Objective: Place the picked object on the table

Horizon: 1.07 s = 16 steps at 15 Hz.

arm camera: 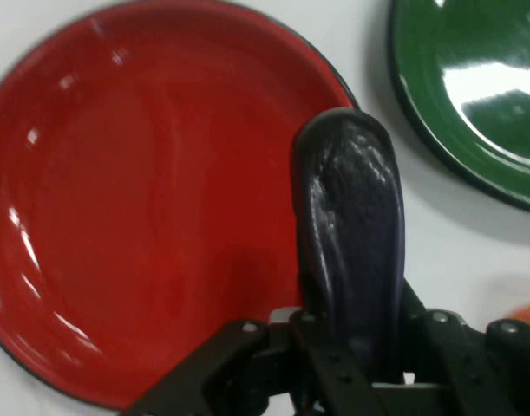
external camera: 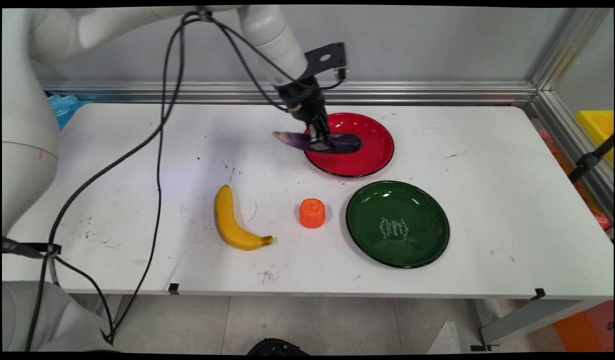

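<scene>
In the main view, the gripper (external camera: 320,141) is clenching an eggplant (external camera: 317,141) above the left rim of the red plate (external camera: 372,150) at upper centre; a banana (external camera: 232,220), orange toy pumpkin and green plate (external camera: 397,223) are lying below. In the hand view, the eggplant (arm camera: 356,225) is sticking up from the fingers (arm camera: 330,364), overlapping the red plate's (arm camera: 143,199) right edge, with the green plate (arm camera: 473,87) sitting at upper right.

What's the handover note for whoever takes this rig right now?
Gripper: jaws shut on the dark purple toy eggplant, held above the near-left rim of the round red plate; its rounded end is over the plate, its stem end sticks out past the rim.
On the white table: yellow toy banana, small orange toy pumpkin, round green plate with nothing on it.
</scene>
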Motion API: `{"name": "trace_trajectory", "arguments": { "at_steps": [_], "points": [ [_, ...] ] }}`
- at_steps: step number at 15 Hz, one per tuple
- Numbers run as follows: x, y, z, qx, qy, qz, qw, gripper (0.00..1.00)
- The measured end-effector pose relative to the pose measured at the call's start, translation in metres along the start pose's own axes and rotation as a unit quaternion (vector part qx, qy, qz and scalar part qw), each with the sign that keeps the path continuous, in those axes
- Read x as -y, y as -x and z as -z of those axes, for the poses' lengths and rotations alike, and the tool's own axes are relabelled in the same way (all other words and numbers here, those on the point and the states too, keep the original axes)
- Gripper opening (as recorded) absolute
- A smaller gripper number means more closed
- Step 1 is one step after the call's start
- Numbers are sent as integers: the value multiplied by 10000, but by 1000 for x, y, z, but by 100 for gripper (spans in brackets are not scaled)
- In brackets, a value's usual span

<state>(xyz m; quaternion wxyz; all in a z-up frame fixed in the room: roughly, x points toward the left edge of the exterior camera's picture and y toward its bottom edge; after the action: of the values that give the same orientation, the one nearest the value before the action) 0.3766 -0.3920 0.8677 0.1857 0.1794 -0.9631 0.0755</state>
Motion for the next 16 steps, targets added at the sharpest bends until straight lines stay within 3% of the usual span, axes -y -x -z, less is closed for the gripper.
{"name": "trace_trajectory", "arguments": {
  "at_steps": [8, 16],
  "points": [
    [-37, 52, 12, 90, 86, -68, 9999, 0],
    [-44, 76, -11, -47, 71, -97, 9999, 0]
  ]
}}
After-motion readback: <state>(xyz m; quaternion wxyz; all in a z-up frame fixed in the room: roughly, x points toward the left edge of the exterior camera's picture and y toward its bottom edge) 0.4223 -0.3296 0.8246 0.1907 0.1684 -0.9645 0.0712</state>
